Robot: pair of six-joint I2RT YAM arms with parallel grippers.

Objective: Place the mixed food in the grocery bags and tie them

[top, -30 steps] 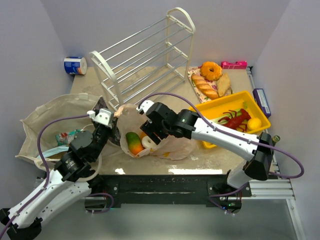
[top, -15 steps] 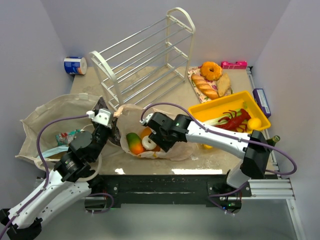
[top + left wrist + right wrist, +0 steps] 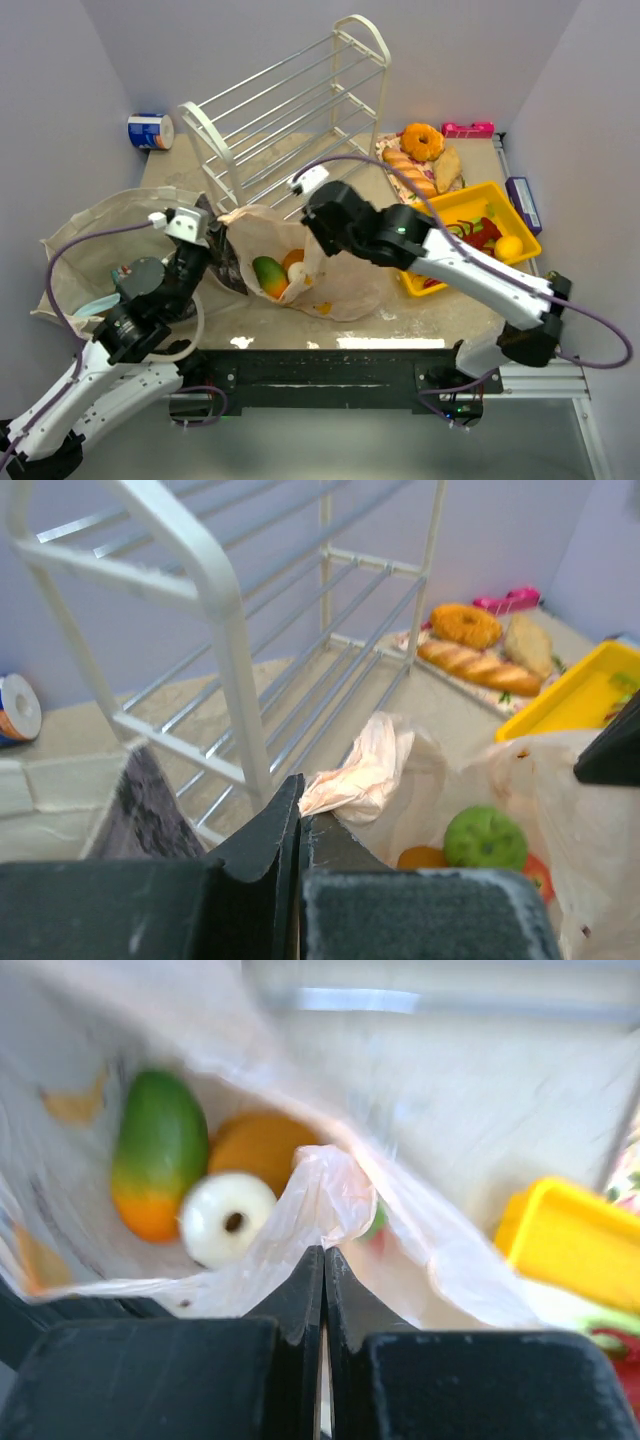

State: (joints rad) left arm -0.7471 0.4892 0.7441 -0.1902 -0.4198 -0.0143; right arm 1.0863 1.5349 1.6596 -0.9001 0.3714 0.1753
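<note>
The peach-pink plastic grocery bag (image 3: 345, 285) lies mid-table with its mouth held up. Inside it are a green-orange fruit (image 3: 268, 275), an orange fruit (image 3: 260, 1145) and a white ring-shaped piece (image 3: 225, 1218); a green fruit (image 3: 485, 837) shows in the left wrist view. My left gripper (image 3: 218, 238) is shut on the bag's bunched left handle (image 3: 365, 770). My right gripper (image 3: 312, 240) is shut on the thin film of the bag's right rim (image 3: 325, 1195), just above the fruit. The beige cloth tote (image 3: 90, 225) lies at the left with snack packets (image 3: 135, 272) in it.
A white wire rack (image 3: 290, 110) lies tilted behind the bag. The yellow tray (image 3: 500, 205) at the right holds a red lobster (image 3: 470, 238) and a yellow fruit (image 3: 508, 247). Bread loaves and a donut (image 3: 420, 160) sit at the back right, a paper roll (image 3: 150, 131) at the back left.
My right gripper has closed on the bag's rim and risen toward the back with it. The left gripper has raised its handle slightly.
</note>
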